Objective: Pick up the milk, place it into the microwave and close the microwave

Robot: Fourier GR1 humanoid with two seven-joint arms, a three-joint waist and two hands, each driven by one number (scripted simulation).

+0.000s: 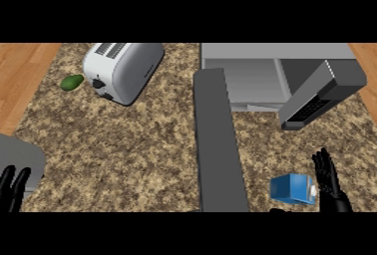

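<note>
A blue milk carton (292, 189) with a white cap lies on the speckled counter near the lower right. My right hand (329, 184) stands just to its right, fingers straight and pointing up, close to the carton but not curled round it. The microwave (274, 74) sits at the upper right with its cavity showing. Its grey door (219, 144) is swung open and reaches down the middle of the view, left of the carton. My left hand (13, 188) rests open at the lower left edge, fingers up.
A silver toaster (121, 69) lies at the upper left, with a small green fruit (71, 82) beside it. A grey object (18, 159) shows at the left edge. Wooden floor (22, 74) borders the counter on both sides.
</note>
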